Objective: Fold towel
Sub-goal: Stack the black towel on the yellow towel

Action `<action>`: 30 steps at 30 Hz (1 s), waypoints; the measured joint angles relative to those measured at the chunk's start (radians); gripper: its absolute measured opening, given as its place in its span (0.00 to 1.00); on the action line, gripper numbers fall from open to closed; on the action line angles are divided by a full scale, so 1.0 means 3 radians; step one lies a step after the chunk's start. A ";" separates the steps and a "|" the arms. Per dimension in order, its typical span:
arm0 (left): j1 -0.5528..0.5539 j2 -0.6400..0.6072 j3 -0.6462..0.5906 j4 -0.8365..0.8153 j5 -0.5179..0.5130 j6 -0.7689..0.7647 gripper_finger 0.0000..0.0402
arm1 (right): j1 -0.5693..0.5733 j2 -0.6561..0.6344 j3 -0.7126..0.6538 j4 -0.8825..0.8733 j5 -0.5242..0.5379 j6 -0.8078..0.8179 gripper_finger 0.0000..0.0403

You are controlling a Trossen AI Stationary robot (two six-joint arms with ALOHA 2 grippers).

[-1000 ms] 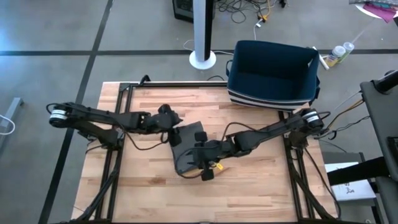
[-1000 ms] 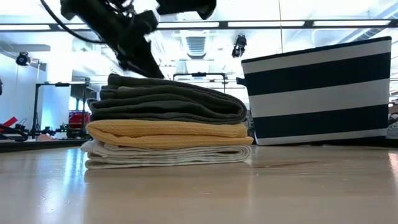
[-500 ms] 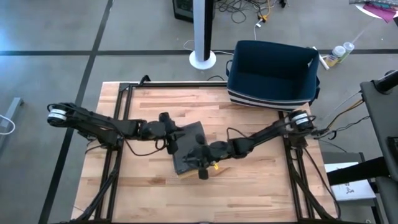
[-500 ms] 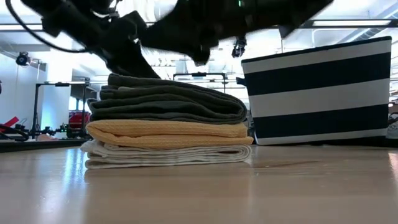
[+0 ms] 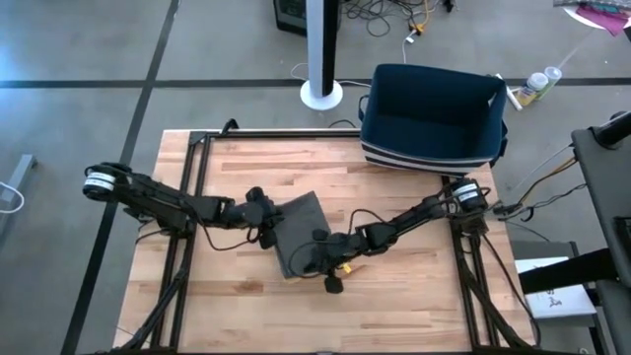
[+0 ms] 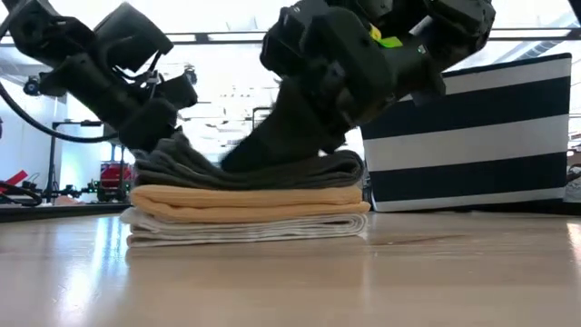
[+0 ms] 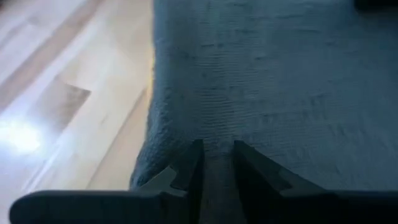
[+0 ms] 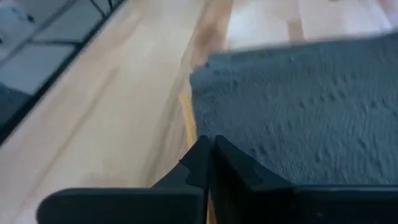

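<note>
Both grippers pinch the gray towel mid-frame: left gripper nearly closed, right gripper fully closed on it.

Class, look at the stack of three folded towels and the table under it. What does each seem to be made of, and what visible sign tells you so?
Grey top towel: soft woven cloth, probably cotton; matte, dimpled texture.
Yellow middle towel: likely similar cloth; fine ribbed weave at the fold.
White bottom towel: cloth too, faintly striped layers.
Table: light wood, butcher-block style; visible plank seams and grain, slight sheen.
</note>
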 joint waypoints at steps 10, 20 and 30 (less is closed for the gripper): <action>-0.0013 -0.0305 0.0434 -0.0589 0.0256 0.0214 0.20 | 0.0002 -0.0426 0.0097 -0.0187 -0.0005 -0.0206 0.03; -0.0020 -0.0484 0.0211 -0.0653 0.0103 0.0240 0.19 | -0.0033 -0.0434 -0.0140 -0.0173 0.0354 -0.0312 0.03; -0.0031 -0.0412 -0.0556 0.0369 0.0042 -0.0248 0.19 | -0.0026 -0.0042 -0.0349 0.0324 0.0337 0.0030 0.03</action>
